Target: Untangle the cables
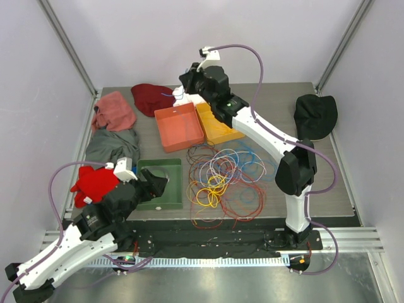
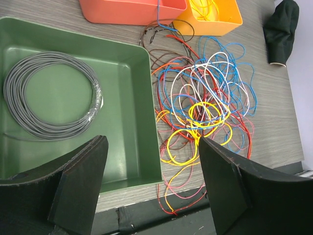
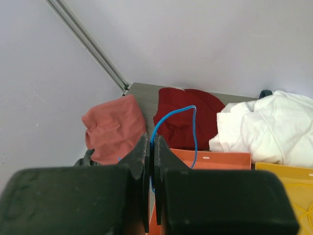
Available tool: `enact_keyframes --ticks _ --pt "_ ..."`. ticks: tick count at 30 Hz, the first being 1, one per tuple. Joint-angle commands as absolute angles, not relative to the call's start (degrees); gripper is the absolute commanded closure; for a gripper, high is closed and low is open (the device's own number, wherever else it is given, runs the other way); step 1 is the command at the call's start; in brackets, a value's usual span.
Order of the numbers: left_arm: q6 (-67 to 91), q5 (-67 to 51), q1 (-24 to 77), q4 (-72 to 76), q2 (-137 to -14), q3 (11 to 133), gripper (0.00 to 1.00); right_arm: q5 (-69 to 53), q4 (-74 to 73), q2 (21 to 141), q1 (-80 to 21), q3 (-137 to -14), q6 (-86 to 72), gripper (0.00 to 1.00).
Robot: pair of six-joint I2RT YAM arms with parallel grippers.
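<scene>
My left gripper (image 2: pixel 152 147) hangs spread and empty over the green tray (image 2: pixel 132 63) by the table's (image 1: pixel 315 170) front-left edge. Right of it, toward mid-front, the cables (image 2: pixel 205 107) lie tangled in red, yellow, blue and white loops. At the back, my right gripper (image 3: pixel 151 147) reaches above the red bin (image 3: pixel 220 157), clenched on a blue cable (image 3: pixel 195 129).

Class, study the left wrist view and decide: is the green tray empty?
No, a coil of grey cable lies flat on the floor of the green tray.
</scene>
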State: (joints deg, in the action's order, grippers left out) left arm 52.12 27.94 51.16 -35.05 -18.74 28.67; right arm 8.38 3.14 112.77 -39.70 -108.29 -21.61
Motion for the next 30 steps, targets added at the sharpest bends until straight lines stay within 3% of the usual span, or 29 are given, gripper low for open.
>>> enact_keyframes --ticks 1,16,30 --pt "51.7 29.5 51.4 -33.8 -19.0 28.4 0.20 6.8 10.2 111.7 -39.8 -113.9 -22.7 0.99" --pt "50.8 29.4 51.4 -31.9 -21.4 28.2 0.20 3.3 12.4 121.0 -38.8 -128.8 -22.8 0.99" --pt "50.6 29.4 51.4 -31.4 -21.1 27.2 0.19 2.0 20.5 120.3 -38.4 -103.1 -30.2 0.99"
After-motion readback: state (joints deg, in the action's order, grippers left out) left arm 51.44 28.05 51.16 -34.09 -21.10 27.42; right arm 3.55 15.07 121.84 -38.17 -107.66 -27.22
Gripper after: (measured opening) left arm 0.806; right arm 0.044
